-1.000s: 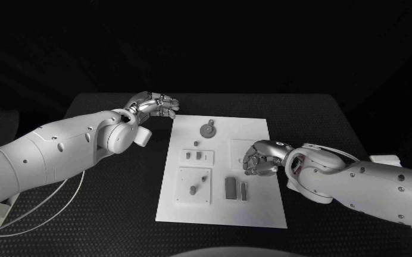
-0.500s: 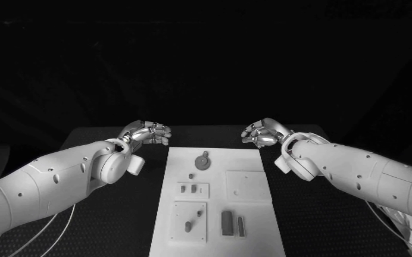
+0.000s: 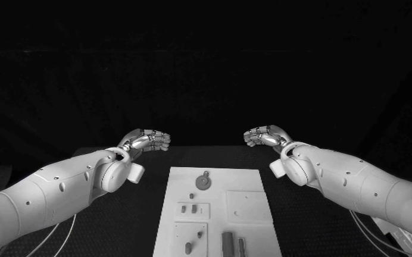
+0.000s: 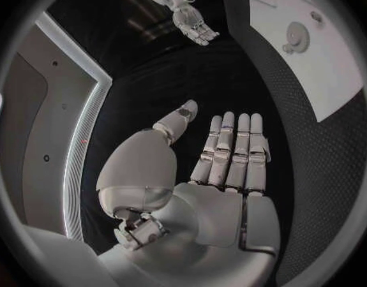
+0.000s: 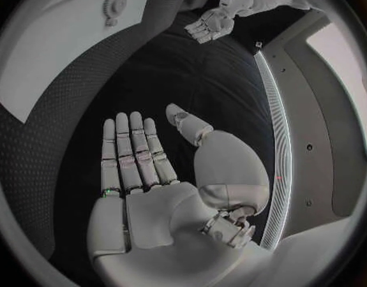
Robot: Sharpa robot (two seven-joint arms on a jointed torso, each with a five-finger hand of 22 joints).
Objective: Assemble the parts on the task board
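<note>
Hands, your silver left and right, hung empty with fingers extended beyond the white rectangular task board; no assembly step was engaged, so your next move apparently required reaching down for a part.

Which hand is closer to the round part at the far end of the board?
Left, slightly. The left hand is raised beyond the round part, off the task board's left side; the right hand is raised beyond it, off the right side, a little farther.
</note>
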